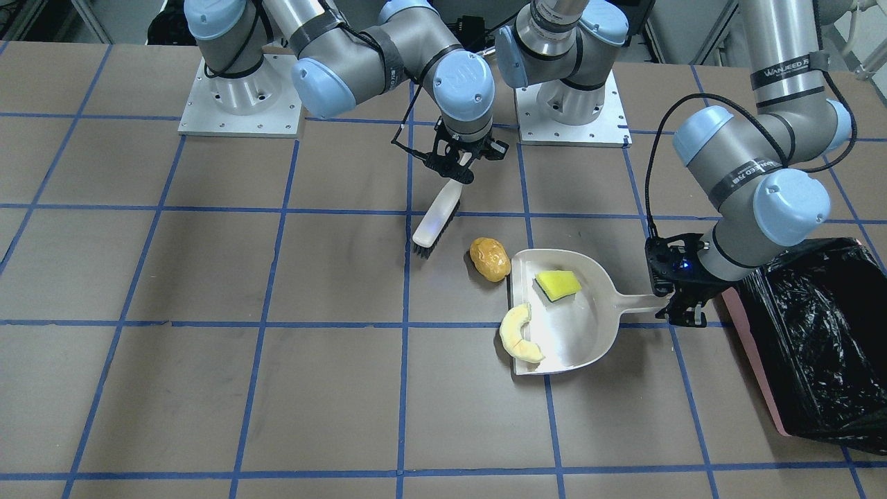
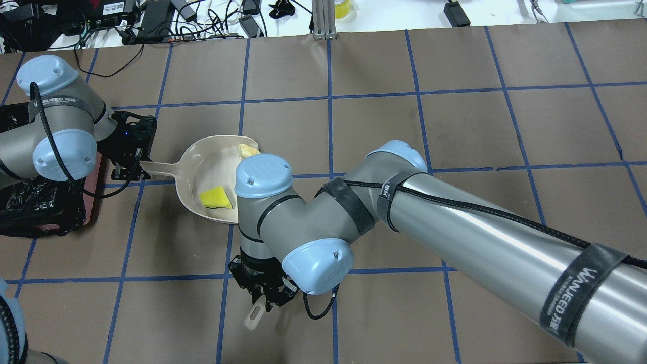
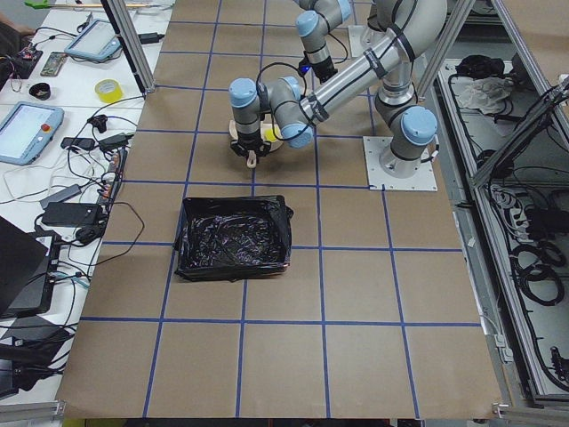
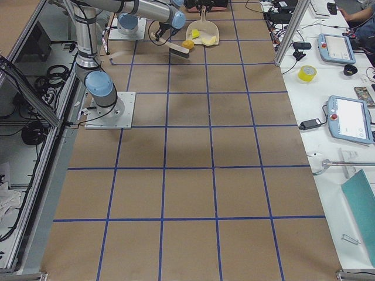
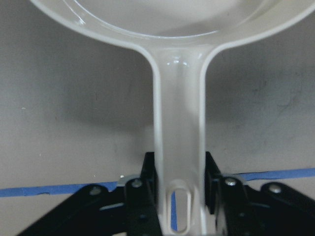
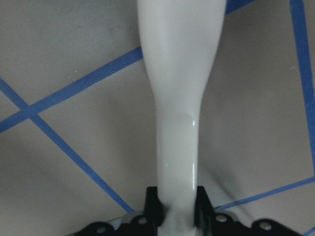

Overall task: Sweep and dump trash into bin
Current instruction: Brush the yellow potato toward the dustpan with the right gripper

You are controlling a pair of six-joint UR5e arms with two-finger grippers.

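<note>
My left gripper point(image 1: 675, 301) is shut on the handle of the beige dustpan point(image 1: 575, 326), which lies flat on the table; the wrist view shows the handle point(image 5: 179, 142) between the jaws. The yellow wedge point(image 1: 558, 285) lies inside the pan. The cream crescent point(image 1: 520, 334) lies across the pan's open lip. The orange-brown lump point(image 1: 490, 259) sits on the table just outside the lip. My right gripper point(image 1: 457, 170) is shut on a white brush point(image 1: 435, 222), its bristles down on the table a short way from the lump. The bin point(image 1: 818, 333), pink with a black bag, stands beside my left gripper.
The bin point(image 2: 30, 202) stands well in from the table's edge on the robot's left, behind my left wrist. The right arm's elbow point(image 2: 283, 222) hangs over the pan's near side and hides the lump in the overhead view. Both arm bases point(image 1: 239, 104) stand at the table's robot side.
</note>
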